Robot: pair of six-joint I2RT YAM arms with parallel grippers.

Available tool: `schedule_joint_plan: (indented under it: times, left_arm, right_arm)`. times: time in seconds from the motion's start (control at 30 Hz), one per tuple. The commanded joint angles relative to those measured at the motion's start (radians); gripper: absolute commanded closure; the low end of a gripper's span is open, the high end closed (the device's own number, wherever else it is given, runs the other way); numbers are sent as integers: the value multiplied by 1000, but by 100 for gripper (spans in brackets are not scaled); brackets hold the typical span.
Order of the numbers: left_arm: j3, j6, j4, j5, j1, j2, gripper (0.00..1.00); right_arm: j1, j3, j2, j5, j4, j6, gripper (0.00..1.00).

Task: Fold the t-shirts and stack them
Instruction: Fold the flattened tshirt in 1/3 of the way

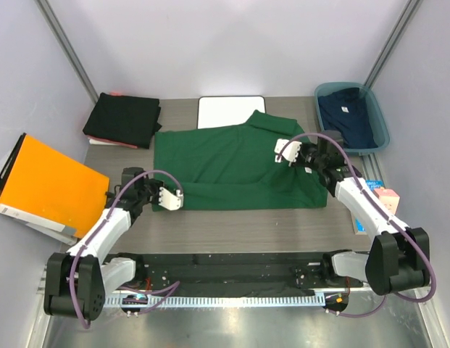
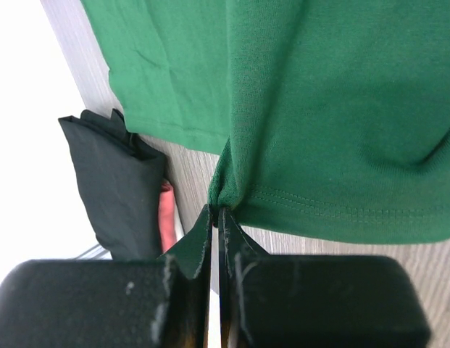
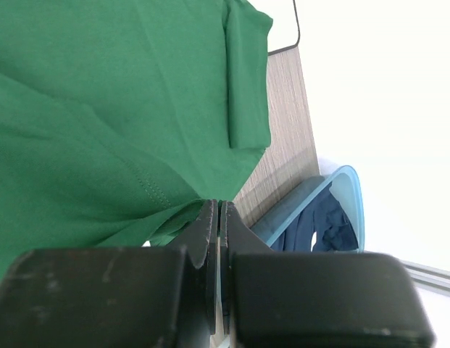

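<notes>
Folding step: left pincer (image 2: 216, 212) and right pincer (image 3: 216, 208) each clamped on the dark green t-shirt (image 1: 232, 167).
The shirt lies spread on the counter (image 1: 232, 225), overlapping the near edge of the white board (image 1: 230, 110). The left pincer grips the hem corner far from the board, the right a fold nearer it. Judging by this, the next move calls for releasing both ends together and laying the fold down.

The dark green t-shirt (image 1: 232, 167) is soft matt knit cloth — fine-ribbed, with a stitched hem. The table (image 1: 232, 228) shows grey wood grain, matt. The bin (image 1: 382, 130) is smooth blue plastic — slightly translucent.
</notes>
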Motion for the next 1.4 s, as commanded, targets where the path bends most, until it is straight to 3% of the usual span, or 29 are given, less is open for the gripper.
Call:
schedule_joint_plan:
  times: [0.0,0.47,0.5,0.53,0.57,0.6,0.63,0.67,0.7,0.8,0.9,0.93,1.03,1.13,1.27,1.37]
  left_arm:
    - [54,5,89,22,15,39,100]
    - [88,-6,193,20,25,155,100]
    - [88,-2,195,14,25,163,100]
    - [89,4,197,5,25,177,99]
    - [91,14,203,-6,25,184,92]
    - [91,14,207,-36,25,191,60]
    - [91,6,215,-52,25,198,45]
    - [91,-17,241,-70,25,201,22]
    - [91,-28,252,-89,25,201,0]
    - [92,-63,264,-138,27,177,0]
    - [92,-68,179,-72,41,70,0]
    - [103,-49,119,-35,45,36,0]
    - [94,62,-210,126,61,-91,0]
    - [22,245,-401,198,59,-180,0]
    - [-75,363,-441,215,59,-236,0]
    - [-82,370,-441,221,59,-207,0]
  right_arm:
    - [-2,58,42,8,144,17,99]
    - [-2,116,171,29,271,26,99]
    - [-2,112,176,34,279,23,96]
    - [-2,110,182,43,281,21,75]
    - [0,112,185,60,276,23,59]
    - [-2,110,183,72,273,29,44]
    - [-2,113,180,85,252,35,18]
    - [-2,118,168,98,229,47,6]
    - [-2,125,161,121,206,58,1]
    - [-7,122,90,100,68,95,0]
    - [-8,96,-32,28,-125,49,1]
    - [-8,90,-54,-16,-269,17,3]
    - [-8,37,-128,-56,-472,-85,12]
    - [-8,-43,-171,-82,-567,-157,27]
    - [-7,-128,-176,-92,-562,-191,36]
    - [-8,-134,-124,-90,-539,-191,39]
